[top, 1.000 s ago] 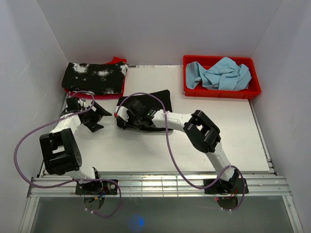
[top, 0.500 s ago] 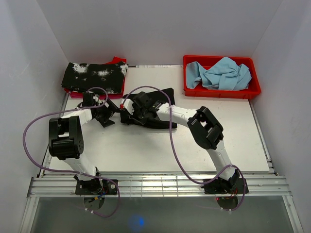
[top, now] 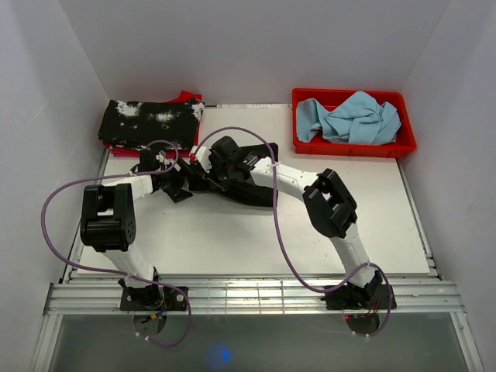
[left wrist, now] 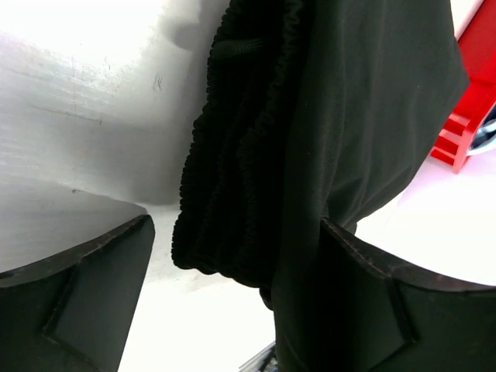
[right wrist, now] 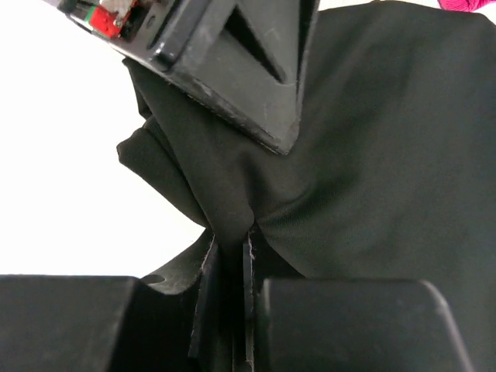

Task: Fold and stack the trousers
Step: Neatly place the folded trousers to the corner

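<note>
Inside my wide-open left end effector [left wrist: 236, 232] sits the trousers [left wrist: 364, 116] waistband; right end effector [right wrist: 231, 252] pinches only a thin fold, which may slip if I tug.

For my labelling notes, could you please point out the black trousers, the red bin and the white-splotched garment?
black trousers [left wrist: 240, 155]: left wrist view, on the gathered waistband.
red bin [top: 349, 147]: top external view, on its front wall.
white-splotched garment [top: 151, 122]: top external view, on its middle.

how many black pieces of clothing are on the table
2: plain black trousers mid-table, pinched by the right gripper; a white-splotched black garment at the far left. Others may hide beneath it.
</note>
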You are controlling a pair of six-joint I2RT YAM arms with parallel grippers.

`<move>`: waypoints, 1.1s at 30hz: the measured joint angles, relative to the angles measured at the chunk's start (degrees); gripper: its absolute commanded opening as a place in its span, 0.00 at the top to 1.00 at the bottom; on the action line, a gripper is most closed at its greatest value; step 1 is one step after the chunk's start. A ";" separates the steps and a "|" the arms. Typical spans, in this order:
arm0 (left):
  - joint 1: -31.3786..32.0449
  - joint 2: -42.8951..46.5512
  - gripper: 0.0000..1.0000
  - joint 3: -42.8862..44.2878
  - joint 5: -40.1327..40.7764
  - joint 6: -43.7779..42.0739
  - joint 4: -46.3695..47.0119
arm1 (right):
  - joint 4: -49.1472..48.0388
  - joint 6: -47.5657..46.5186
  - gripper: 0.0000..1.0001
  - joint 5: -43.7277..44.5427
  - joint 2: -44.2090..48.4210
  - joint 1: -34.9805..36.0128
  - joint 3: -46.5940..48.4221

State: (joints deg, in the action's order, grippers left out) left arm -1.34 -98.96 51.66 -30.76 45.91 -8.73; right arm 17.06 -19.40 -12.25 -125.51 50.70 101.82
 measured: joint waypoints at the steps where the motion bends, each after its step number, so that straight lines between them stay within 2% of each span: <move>1: 0.00 0.00 0.15 -0.24 -0.11 0.52 0.28 | 0.04 0.26 0.92 -0.15 0.00 -0.11 0.15; 5: 0.04 -0.28 0.27 -0.72 -0.85 2.23 1.03 | 0.66 0.98 0.92 -0.92 0.00 -0.13 0.17; 10: 0.07 -1.60 0.36 -0.72 -1.73 3.78 2.34 | 0.87 1.05 0.92 -1.49 0.00 -0.33 0.04; 12: 0.07 -1.99 0.46 -0.72 -1.92 4.50 2.84 | 0.94 1.05 0.92 -1.57 0.00 -0.35 -0.04; 14: 0.07 -1.99 0.50 -0.72 -2.23 4.96 3.39 | 1.07 1.07 0.75 -1.66 0.00 -0.37 -0.09; 16: 0.07 -1.99 0.52 -0.76 -2.27 5.44 3.98 | 1.20 2.03 0.53 -1.40 0.00 -0.48 -0.09; 19: 0.07 -1.99 0.60 -1.11 -2.19 5.77 4.24 | 1.84 5.18 0.43 -1.18 0.33 -0.94 -0.17; 22: 0.07 -1.99 0.78 -1.84 -2.14 5.90 4.42 | 2.62 8.79 0.28 -0.83 3.13 -2.36 -2.86; 25: 0.07 -1.99 0.83 -2.45 -2.25 6.12 4.52 | 3.41 11.65 0.20 -0.59 8.81 -5.07 -7.89; 28: 0.07 -1.99 0.87 -2.54 -2.29 6.23 4.50 | 3.85 14.69 0.17 -1.05 15.08 -8.70 -12.07; 33: 0.07 -1.99 1.00 -2.54 -2.29 6.27 4.46 | 2.69 23.56 0.15 -4.61 26.99 -18.14 -22.16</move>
State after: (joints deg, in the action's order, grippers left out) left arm -1.28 -100.95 49.12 -33.06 52.18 -4.27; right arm 19.75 4.16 -16.86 -98.52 32.56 79.66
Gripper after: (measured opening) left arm 0.414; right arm 0.846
